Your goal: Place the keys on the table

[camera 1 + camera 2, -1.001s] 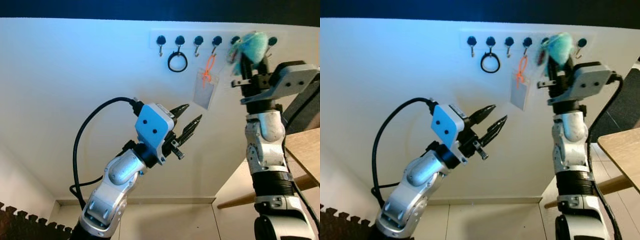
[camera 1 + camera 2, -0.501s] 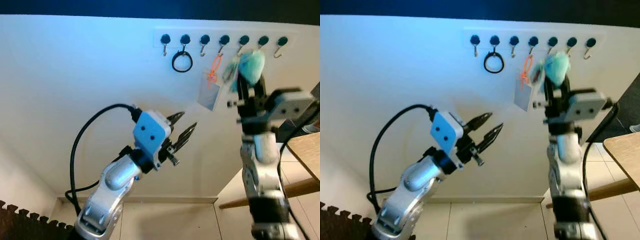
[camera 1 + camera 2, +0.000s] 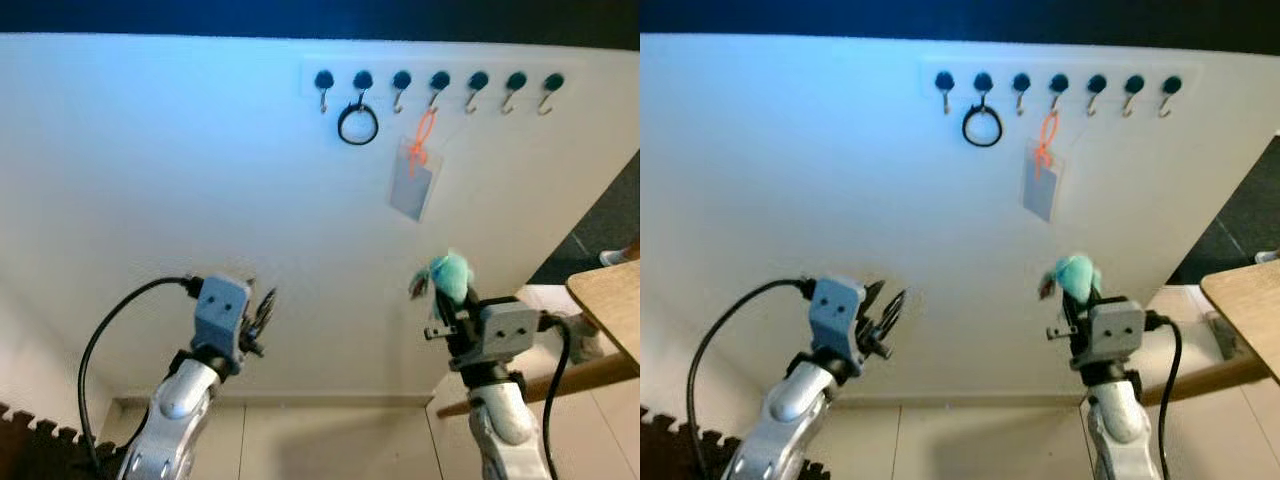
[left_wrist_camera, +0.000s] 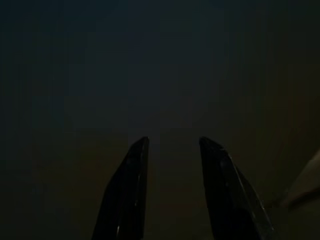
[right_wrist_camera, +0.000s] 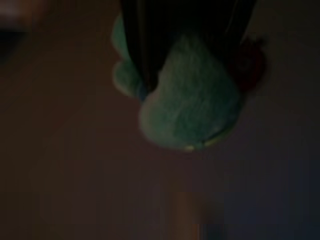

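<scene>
The keys hang on a fluffy teal pompom [image 3: 451,271], with a small dark piece sticking out beside it. My right gripper [image 3: 446,293] is shut on the pompom [image 5: 195,105] and holds it in front of the white wall, well below the hooks and left of the wooden table [image 3: 611,301]. Its black fingers [image 5: 142,45] press into the fluff. Lower on the left, my left gripper [image 3: 263,306] stands open with nothing between its fingers [image 4: 131,170].
A row of black wall hooks [image 3: 432,80] runs along the top of the wall. A black ring [image 3: 357,124] and a clear badge holder [image 3: 411,187] on an orange strap hang from them. A wooden beam [image 3: 590,376] slants under the table.
Both arms have come down. The right gripper brought the teal pompom from hook height down to near table height. The left gripper dropped lower and stays open.
</scene>
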Robot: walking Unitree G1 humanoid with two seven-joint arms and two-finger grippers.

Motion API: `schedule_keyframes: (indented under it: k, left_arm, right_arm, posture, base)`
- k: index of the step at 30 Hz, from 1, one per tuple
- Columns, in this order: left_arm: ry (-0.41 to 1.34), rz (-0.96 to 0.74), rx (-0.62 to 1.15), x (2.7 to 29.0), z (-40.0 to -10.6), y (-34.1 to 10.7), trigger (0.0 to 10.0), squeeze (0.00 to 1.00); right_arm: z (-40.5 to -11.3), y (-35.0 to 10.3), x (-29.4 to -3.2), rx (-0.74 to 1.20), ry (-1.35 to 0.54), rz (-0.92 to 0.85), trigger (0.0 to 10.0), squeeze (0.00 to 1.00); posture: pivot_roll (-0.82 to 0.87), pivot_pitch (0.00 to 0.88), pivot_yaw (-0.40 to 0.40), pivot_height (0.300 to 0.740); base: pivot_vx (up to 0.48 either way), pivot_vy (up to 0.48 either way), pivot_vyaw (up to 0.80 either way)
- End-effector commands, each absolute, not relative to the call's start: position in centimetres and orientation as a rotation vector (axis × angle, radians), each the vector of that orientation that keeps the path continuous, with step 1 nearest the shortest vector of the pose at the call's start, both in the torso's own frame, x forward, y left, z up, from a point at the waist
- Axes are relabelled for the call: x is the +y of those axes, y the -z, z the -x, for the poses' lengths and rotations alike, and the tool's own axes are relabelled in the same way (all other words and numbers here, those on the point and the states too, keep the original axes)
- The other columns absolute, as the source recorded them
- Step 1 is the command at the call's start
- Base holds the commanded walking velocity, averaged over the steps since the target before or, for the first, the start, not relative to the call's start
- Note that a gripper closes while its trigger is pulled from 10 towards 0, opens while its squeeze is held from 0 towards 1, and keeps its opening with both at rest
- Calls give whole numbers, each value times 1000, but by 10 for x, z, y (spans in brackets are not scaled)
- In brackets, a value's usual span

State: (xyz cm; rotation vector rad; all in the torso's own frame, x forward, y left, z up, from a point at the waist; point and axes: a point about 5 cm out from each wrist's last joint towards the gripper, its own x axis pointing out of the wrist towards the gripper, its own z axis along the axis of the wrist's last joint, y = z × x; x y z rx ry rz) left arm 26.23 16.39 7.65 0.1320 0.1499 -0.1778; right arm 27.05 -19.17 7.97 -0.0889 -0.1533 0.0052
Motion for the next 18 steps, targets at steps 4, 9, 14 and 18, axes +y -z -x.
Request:
schedule_keyframes:
  k: [4, 9, 14, 18]
  left_arm:
    - [-87, -33, 505, 206, -237, -4, 10000, 0]
    - [-126, 16, 596, 210, -232, 13, 10000, 0]
    - [-174, 29, 660, 216, -231, 25, 10000, 0]
    - [-207, 57, 683, 219, -229, 32, 10000, 0]
  right_arm:
    - [-268, -22, -209, 194, 81, 18, 0, 0]
    - [-264, -3, -206, 328, 56, 35, 10000, 0]
    - [-253, 15, -205, 427, 48, 54, 10000, 0]
    - [-241, 29, -207, 494, 58, 60, 10000, 0]
  posture:
    - [26, 99, -4, 740]
    - [26, 90, -8, 740]
    - [26, 72, -6, 740]
    - [22, 67, 1, 740]
  base:
    - [0, 0, 0]
    - [0, 0, 0]
    - [0, 0, 0]
    - [0, 0, 0]
